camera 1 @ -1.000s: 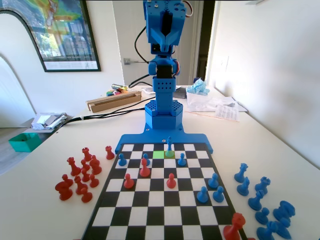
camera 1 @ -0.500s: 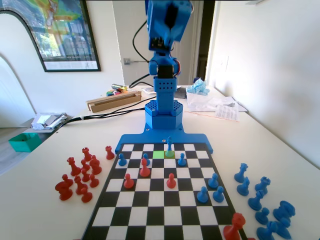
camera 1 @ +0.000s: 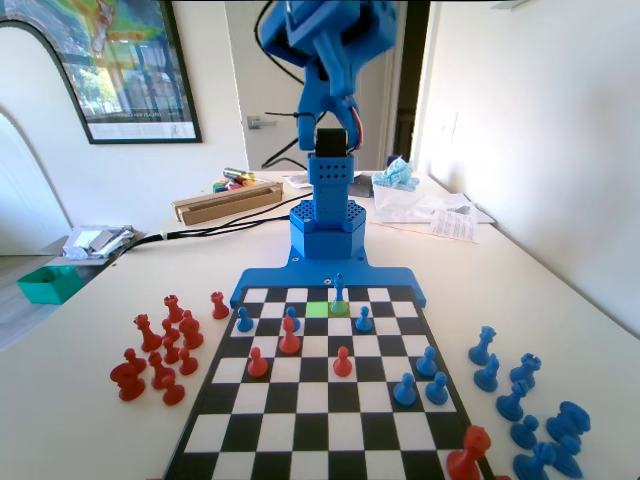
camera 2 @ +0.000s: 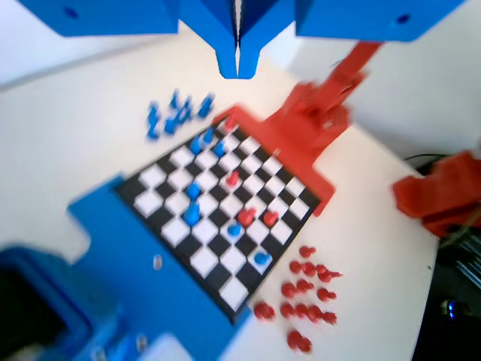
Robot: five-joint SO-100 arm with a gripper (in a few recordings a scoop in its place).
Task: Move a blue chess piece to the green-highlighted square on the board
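The pale, smooth surface (camera 1: 560, 290) carries a flat black-and-white chequered chessboard with a blue plastic edge (camera 1: 325, 380) along its middle, the blue edge toward the far end. In the fixed view, a cluster of red plastic chess pieces (camera 1: 160, 350) stands on the surface off the board's left side, and a cluster of blue plastic chess pieces (camera 1: 530, 400) off its right side toward the near corner. Toward the far edge lie a long cardboard box (camera 1: 225, 203), white papers (camera 1: 440, 215) and a green tray (camera 1: 48, 283) at the left edge.

Slim piece (camera 1: 339, 295) on the board (camera 1: 320, 420), just right of highlighted square (camera 1: 316, 309), fixed view.
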